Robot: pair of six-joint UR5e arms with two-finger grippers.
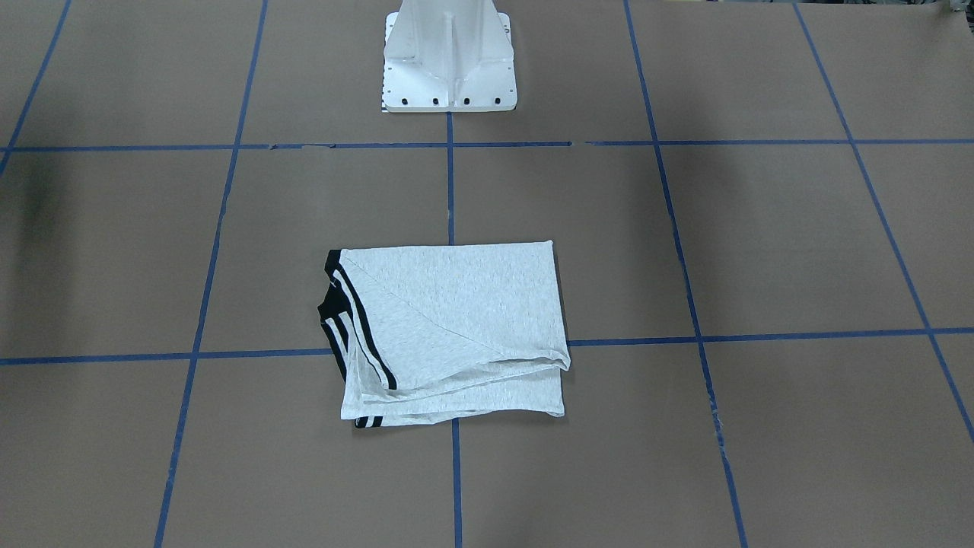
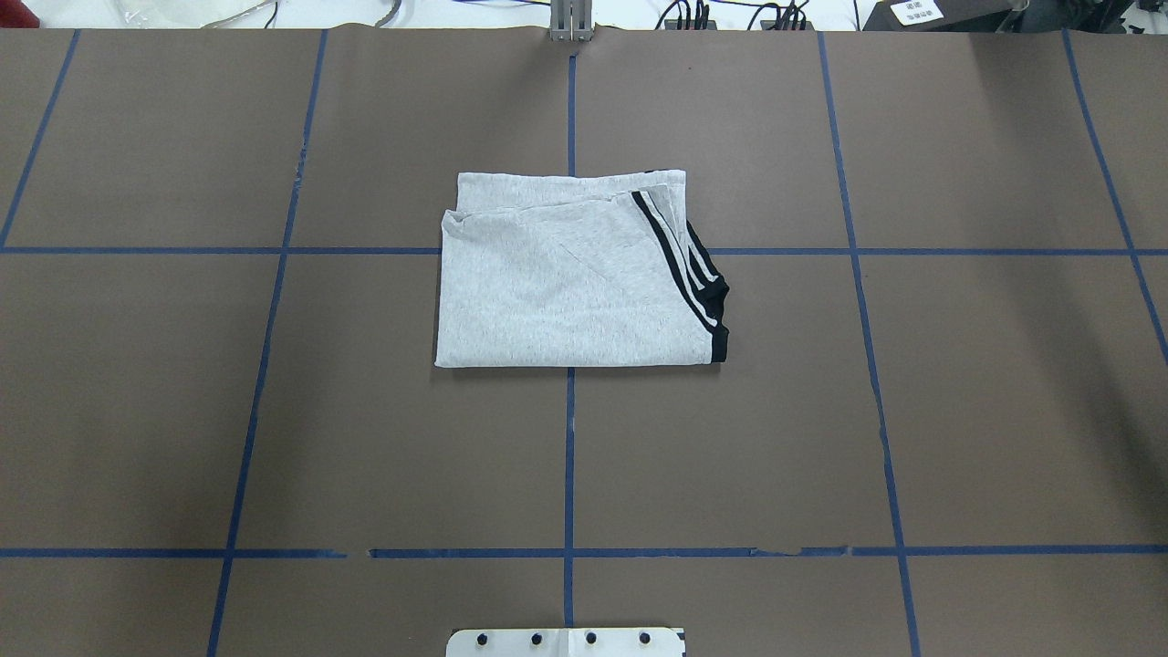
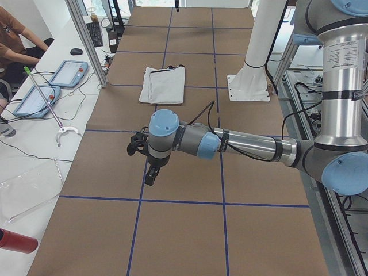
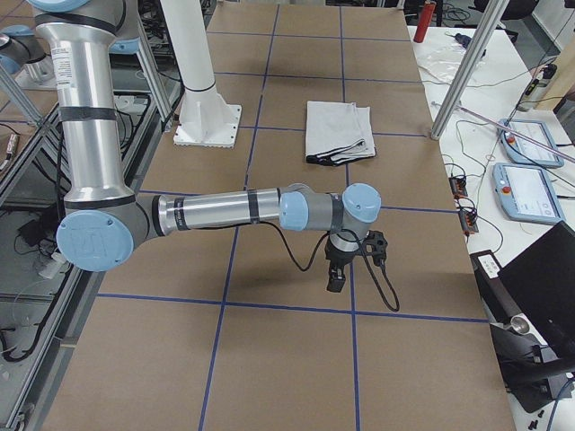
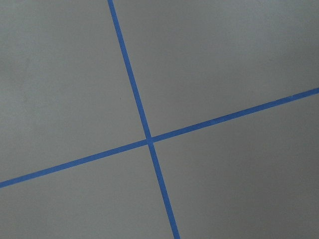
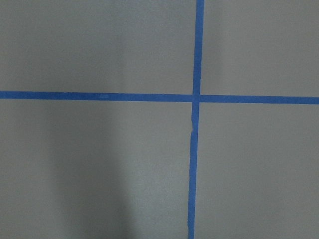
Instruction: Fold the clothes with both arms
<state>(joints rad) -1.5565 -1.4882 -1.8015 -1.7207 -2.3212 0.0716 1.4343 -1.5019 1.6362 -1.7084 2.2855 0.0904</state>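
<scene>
The light heather-grey T-shirt [image 1: 456,327] lies folded into a rectangle at the middle of the table, flat, its black double stripes on one side; it also shows in the overhead view [image 2: 566,283] and both side views [image 3: 164,85] [image 4: 339,130]. No print shows. My left gripper [image 3: 148,179] hangs above the table far from the shirt, toward the table's left end. My right gripper [image 4: 335,285] hangs likewise toward the right end. Both show only in side views, so I cannot tell if they are open or shut. Both wrist views show only brown table and blue tape.
The white pedestal [image 1: 450,61] stands at the robot's side of the table [image 2: 274,411], which is marked with blue tape lines. Beside the far edge are operator desks with tablets [image 3: 64,72], a red bottle [image 3: 16,241] and a seated person [image 3: 14,34].
</scene>
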